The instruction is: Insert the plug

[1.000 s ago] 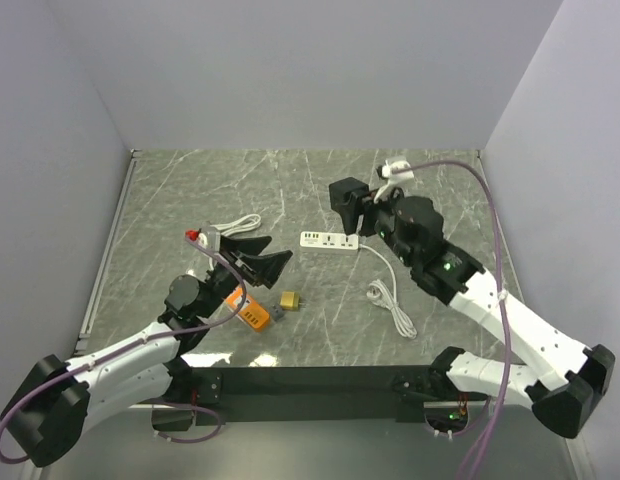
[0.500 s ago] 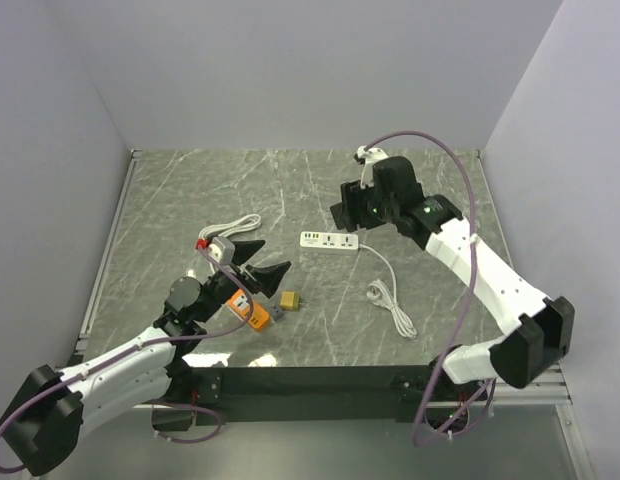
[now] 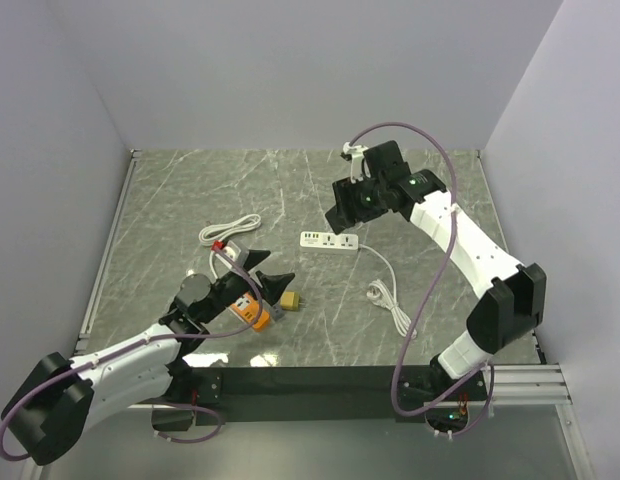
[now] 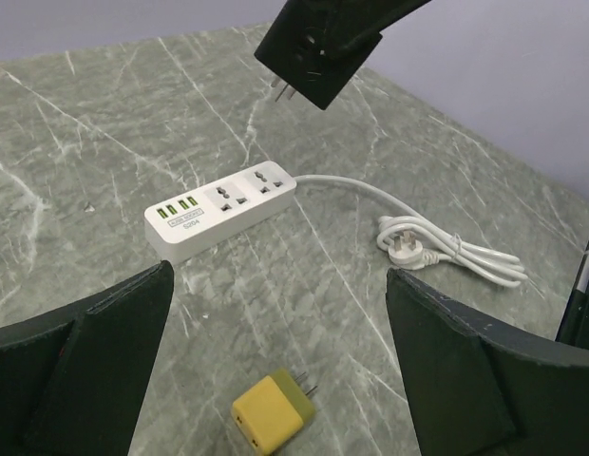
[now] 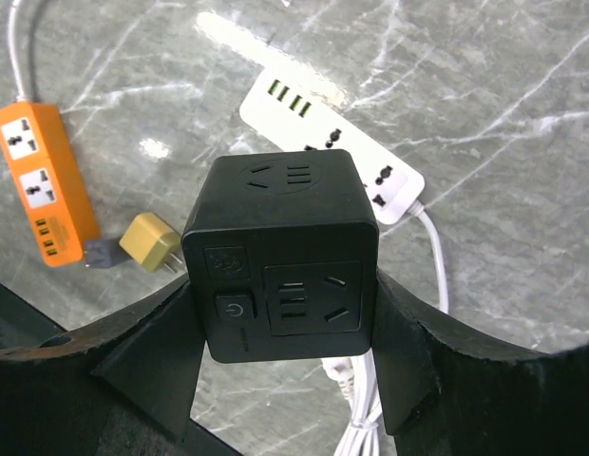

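R fingers (image 5: 147, 356) are clamping the plug (image 5: 280, 252) on two opposite sides, prob. so that its pins are free & pointing down at the white strip (image 4: 223, 209). The plug is hanging in the air over the socket end of the strip, right of the table's (image 3: 190, 190) middle and a bit toward the far edge. Its pins are not touching the strip yet.

The strip is lying flat w/ its sockets facing up, so I think a straight push from above is possible. L fingers (image 4: 95, 370) are standing wide apart w/ nothing between them. They are hovering well above the table toward the near edge, near a yellow adapter (image 4: 271, 423) & an orange strip (image 3: 252, 312). Why they are there, I cannot tell.

The plug is looking like a black cube w/ rounded edges. It is showing socket holes on two faces, a small power button, and flat metal pins underneath. The next move is prob. needing the pins lined up w/ one of the two sockets.
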